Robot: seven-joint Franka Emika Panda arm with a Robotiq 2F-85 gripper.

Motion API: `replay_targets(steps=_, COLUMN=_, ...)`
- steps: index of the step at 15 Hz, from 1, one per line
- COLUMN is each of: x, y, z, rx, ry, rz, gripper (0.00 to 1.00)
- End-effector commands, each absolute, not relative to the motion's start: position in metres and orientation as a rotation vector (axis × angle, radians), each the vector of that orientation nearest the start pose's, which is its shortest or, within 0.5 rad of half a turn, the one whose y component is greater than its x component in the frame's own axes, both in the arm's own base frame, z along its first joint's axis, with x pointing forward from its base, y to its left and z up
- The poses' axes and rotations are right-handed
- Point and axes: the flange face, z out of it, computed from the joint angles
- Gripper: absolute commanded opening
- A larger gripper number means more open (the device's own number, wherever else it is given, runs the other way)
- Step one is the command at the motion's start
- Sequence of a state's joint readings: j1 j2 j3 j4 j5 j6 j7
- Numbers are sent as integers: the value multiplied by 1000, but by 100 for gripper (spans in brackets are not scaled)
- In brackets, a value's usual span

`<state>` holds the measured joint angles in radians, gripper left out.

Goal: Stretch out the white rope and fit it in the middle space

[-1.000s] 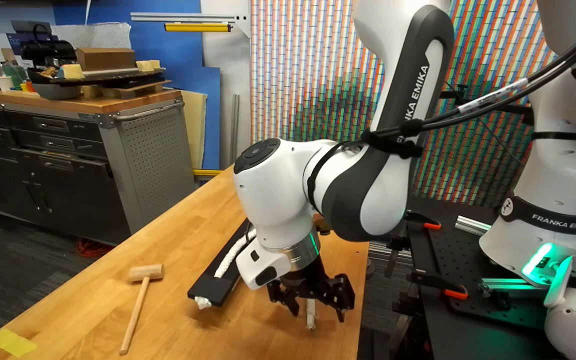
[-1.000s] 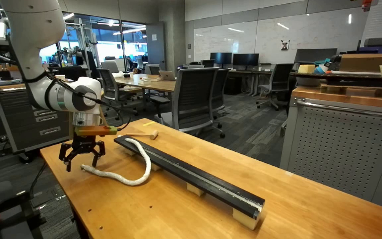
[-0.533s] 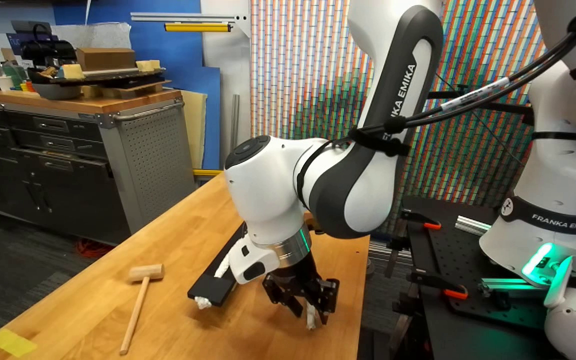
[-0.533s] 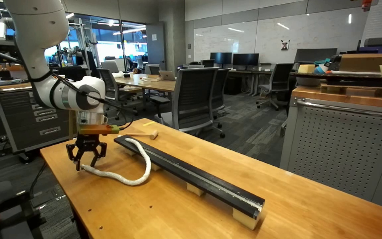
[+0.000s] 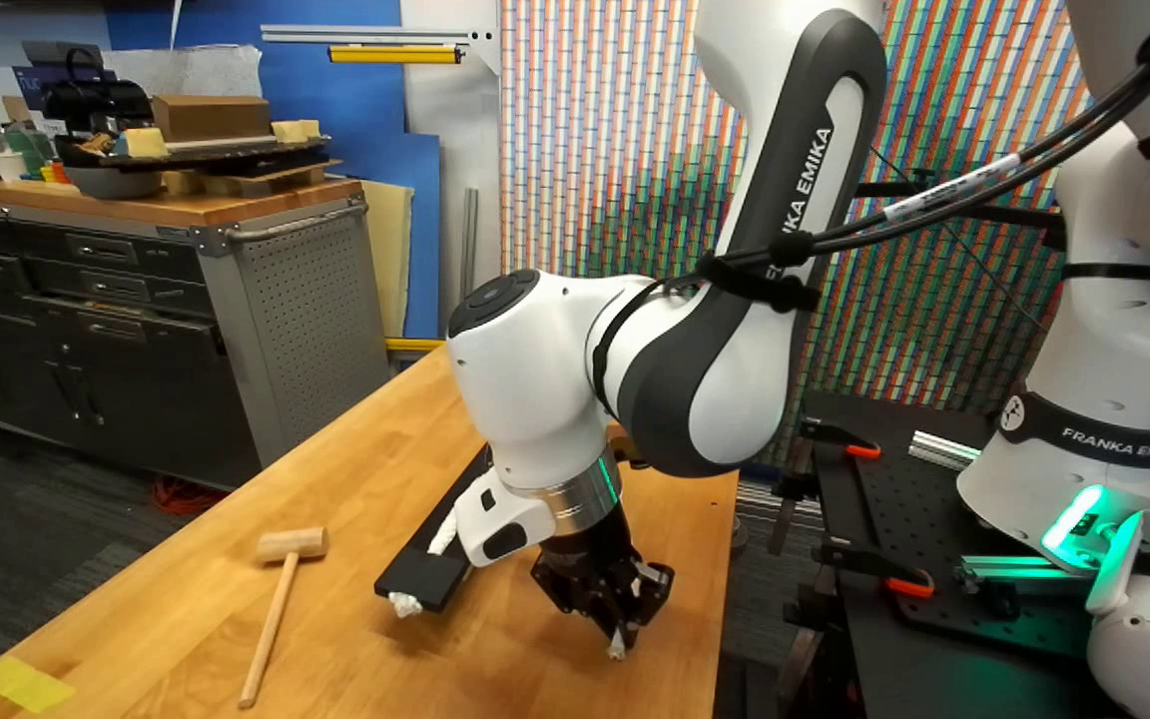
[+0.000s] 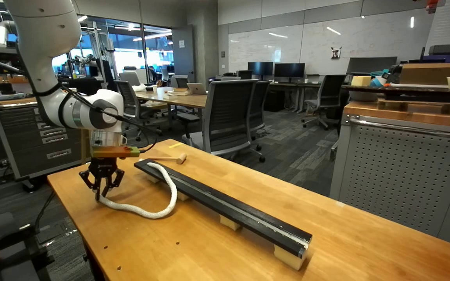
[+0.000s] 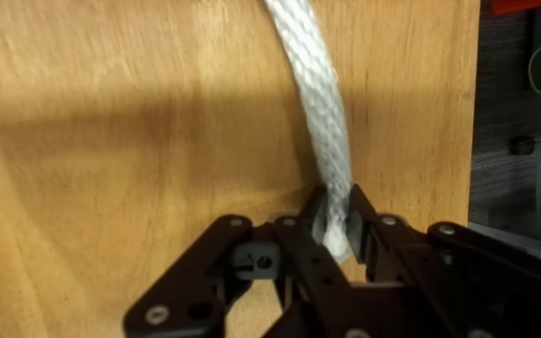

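Note:
My gripper (image 7: 337, 218) is shut on one end of the white rope (image 7: 320, 101), whose frayed tip shows between the pads in the wrist view. It holds this end low over the table, pointing down. From there the rope (image 6: 150, 214) curves across the wood and rises onto the long black bar (image 6: 219, 205). Its far part lies on the bar's end, and a frayed white tuft (image 5: 405, 603) pokes out there. The middle space (image 6: 244, 212), a groove along the bar, shows as a pale line in an exterior view. The arm hides much of bar and rope from an exterior view.
Small pale blocks (image 6: 229, 222) hold the bar off the wooden table (image 6: 162, 257). A wooden mallet (image 5: 292, 544) lies on the bar's far side. The table's edge runs close beside the gripper, and a grey cabinet (image 6: 397, 179) stands past the table.
My gripper has shifted slightly towards the bar, and its fingers have come together from wide apart onto the rope's loose end. That end has moved a little; the rest of the rope lies unchanged.

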<state>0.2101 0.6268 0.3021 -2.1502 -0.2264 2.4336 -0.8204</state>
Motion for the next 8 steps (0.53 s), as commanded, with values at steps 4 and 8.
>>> replay_targets(steps=4, x=441, y=251, z=136, rx=-2091, ry=-2294, rz=565, gripper=5)
replay_targets(steps=8, x=451, y=221, z=173, rx=-2017, ry=-2449, rz=694, gripper=5)
